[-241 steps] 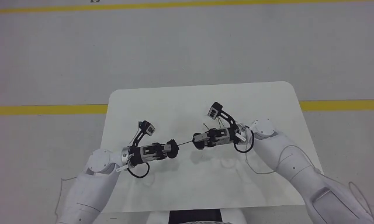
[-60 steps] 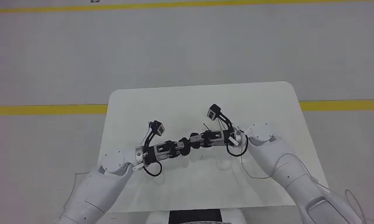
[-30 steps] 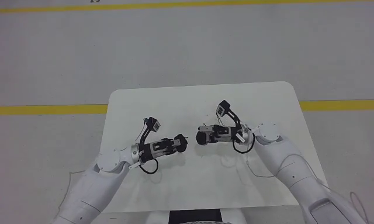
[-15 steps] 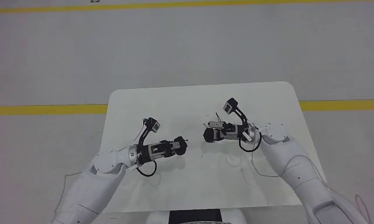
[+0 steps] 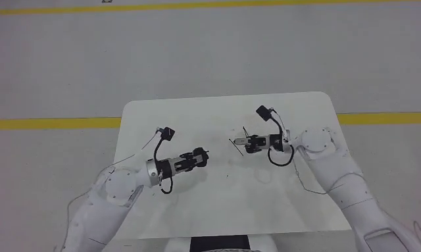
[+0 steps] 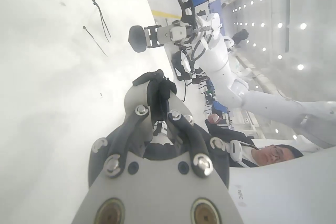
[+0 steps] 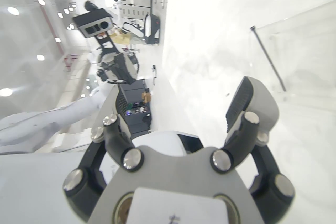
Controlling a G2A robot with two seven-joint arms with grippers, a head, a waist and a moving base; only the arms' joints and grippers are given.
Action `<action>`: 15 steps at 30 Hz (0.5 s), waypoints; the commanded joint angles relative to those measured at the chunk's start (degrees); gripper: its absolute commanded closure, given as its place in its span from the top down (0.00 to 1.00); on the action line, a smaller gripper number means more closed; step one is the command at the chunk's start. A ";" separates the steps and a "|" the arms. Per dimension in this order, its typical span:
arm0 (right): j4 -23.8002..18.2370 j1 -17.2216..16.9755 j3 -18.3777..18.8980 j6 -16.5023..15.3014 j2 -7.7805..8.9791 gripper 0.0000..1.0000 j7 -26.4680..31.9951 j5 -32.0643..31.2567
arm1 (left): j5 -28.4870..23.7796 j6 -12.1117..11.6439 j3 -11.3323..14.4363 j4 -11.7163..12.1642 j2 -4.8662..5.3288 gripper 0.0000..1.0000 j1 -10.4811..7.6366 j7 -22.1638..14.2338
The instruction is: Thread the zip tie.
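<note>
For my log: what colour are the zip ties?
Black zip ties, clearest in left wrist view.

no readable txt, labels or nos. in view except 'NFC' on the robot's white body

Two black zip ties (image 5: 235,147), lying flat, close together

zip ties (image 6: 101,17) beside right gripper (image 5: 246,142) too thin to tell whether threaded, left gripper (image 6: 157,79) pads pressed together, anything between them hidden
</note>
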 commanded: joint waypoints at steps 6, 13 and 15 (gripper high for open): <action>-0.45 -0.26 0.07 -0.15 0.06 1.00 -0.47 -0.90 | -0.32 0.00 -0.11 -1.72 0.04 0.00 0.24 0.69; -2.71 0.92 -1.31 1.78 0.50 1.00 -1.36 -11.26 | 1.04 1.28 1.04 -0.73 0.00 0.00 -0.44 2.22; -2.91 1.99 -2.09 2.02 0.55 1.00 -0.59 -14.05 | 0.79 1.27 1.24 -0.07 0.04 0.00 -0.47 2.26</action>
